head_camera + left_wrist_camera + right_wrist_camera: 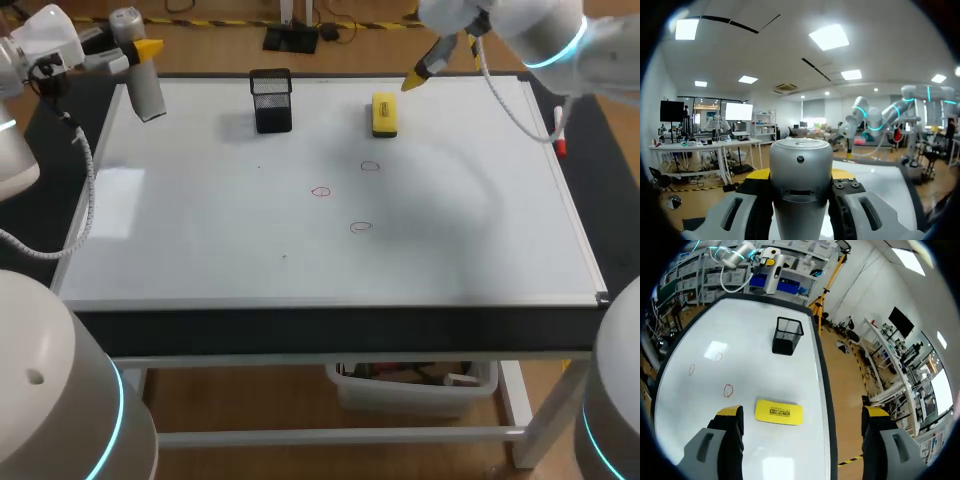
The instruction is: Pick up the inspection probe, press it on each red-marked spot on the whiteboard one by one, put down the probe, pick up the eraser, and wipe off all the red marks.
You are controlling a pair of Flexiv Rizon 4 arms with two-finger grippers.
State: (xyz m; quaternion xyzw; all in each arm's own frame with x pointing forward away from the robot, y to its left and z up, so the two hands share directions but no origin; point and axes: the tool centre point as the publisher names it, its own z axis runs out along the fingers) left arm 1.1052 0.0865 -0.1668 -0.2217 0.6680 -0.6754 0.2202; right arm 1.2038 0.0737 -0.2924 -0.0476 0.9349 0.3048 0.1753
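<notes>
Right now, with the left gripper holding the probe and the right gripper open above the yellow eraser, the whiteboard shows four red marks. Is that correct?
Not quite. The whiteboard shows three red marks, not four, as the head view shows. The rest stands: the left gripper holds the probe, and the right gripper is open above the yellow eraser.

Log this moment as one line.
left gripper: shut on probe | right gripper: open, near eraser | red marks: three, unwiped
</notes>
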